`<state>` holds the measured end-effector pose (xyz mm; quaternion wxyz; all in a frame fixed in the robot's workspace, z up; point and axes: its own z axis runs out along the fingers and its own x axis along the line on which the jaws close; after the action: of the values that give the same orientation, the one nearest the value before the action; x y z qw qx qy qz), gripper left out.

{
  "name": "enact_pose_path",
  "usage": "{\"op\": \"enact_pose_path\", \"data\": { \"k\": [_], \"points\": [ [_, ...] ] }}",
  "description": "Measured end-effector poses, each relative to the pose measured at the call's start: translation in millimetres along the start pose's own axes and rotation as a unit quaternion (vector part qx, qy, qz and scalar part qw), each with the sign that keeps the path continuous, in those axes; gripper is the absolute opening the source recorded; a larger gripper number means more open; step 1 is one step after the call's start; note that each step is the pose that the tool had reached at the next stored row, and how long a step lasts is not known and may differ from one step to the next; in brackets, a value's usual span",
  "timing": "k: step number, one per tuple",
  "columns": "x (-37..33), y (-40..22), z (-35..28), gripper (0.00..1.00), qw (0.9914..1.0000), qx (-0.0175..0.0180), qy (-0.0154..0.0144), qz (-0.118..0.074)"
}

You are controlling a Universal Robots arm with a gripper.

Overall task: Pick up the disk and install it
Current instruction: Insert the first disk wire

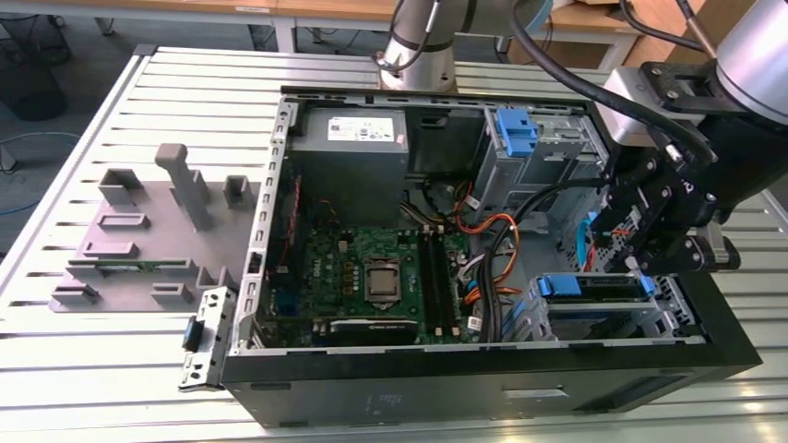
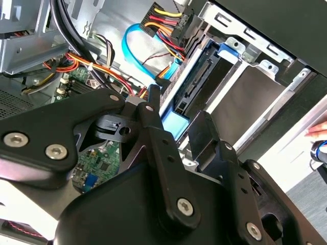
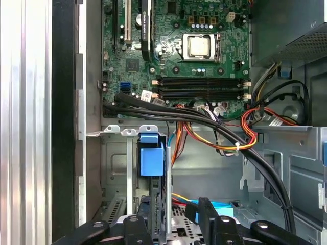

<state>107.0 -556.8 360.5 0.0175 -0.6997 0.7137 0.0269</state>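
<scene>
The disk [image 1: 591, 286] stands on edge in the drive cage at the open computer case's front corner, on the exterior view's right. Its blue carrier tab [image 3: 152, 155] and its connector edge [image 2: 196, 84] show in the wrist views. My gripper [image 1: 634, 263] hovers just above the cage. Its black fingers [image 3: 204, 212] straddle the disk's upper edge, one on each side. A narrow gap shows between one finger and the disk, so the gripper [image 2: 176, 115] is open, and nothing is lifted.
A lone blue bracket [image 1: 518, 129] sits in the upper bay. The grey power supply box [image 1: 357, 134] and the green motherboard [image 1: 369, 277] fill the case. Black and orange cables [image 3: 214, 122] run beside the cage. A grey fixture plate [image 1: 136, 231] lies on the exterior view's left.
</scene>
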Motion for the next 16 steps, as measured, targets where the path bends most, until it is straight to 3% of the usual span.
{"op": "enact_pose_path", "data": {
  "k": [16],
  "points": [
    [-1.1,-4.0,9.5,0.49,1.0,0.0,0.0001,0.0]
  ]
}}
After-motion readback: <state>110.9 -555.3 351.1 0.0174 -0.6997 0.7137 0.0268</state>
